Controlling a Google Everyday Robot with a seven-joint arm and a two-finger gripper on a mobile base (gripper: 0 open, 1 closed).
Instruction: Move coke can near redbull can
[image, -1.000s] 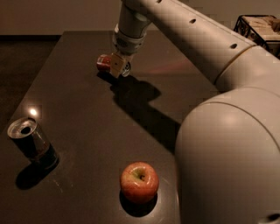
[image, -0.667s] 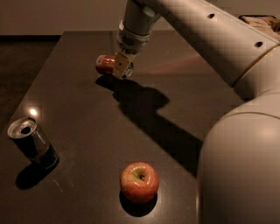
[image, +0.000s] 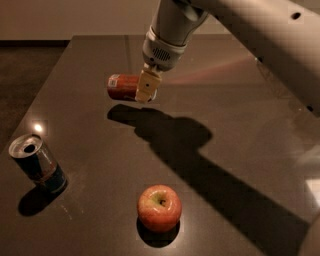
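Blue-and-silver first: the redbull can (image: 37, 162) stands upright near the left edge of the table (image: 90, 50), slim metal, silver top with a dark opening, and a reddish mark low on its side, though I can't read any lettering on it. Moving right, the coke can (image: 122, 86) is up off the surface, lying sideways in the air over the far middle of the table, well apart from the redbull can. It's red with a whitish patch at its left end, but the writing is too small to make out. The gripper (image: 145, 87) is clamped on the right end of it, with a pale tan finger (image: 145, 86) pressed across the front of the can, and the pair throws a dark shadow (image: 150, 122) straight underneath. Closer to the front sits an apple (image: 159, 207), round, red-yellow and kinda waxy, stem dimple facing up. The arm (image: 240, 30) is smooth off-white plastic coming in from the upper right. The tabletop is dark brown and glossy, with a bright glint just behind the redbull can. Dark floor on the left, pale wall at the back.
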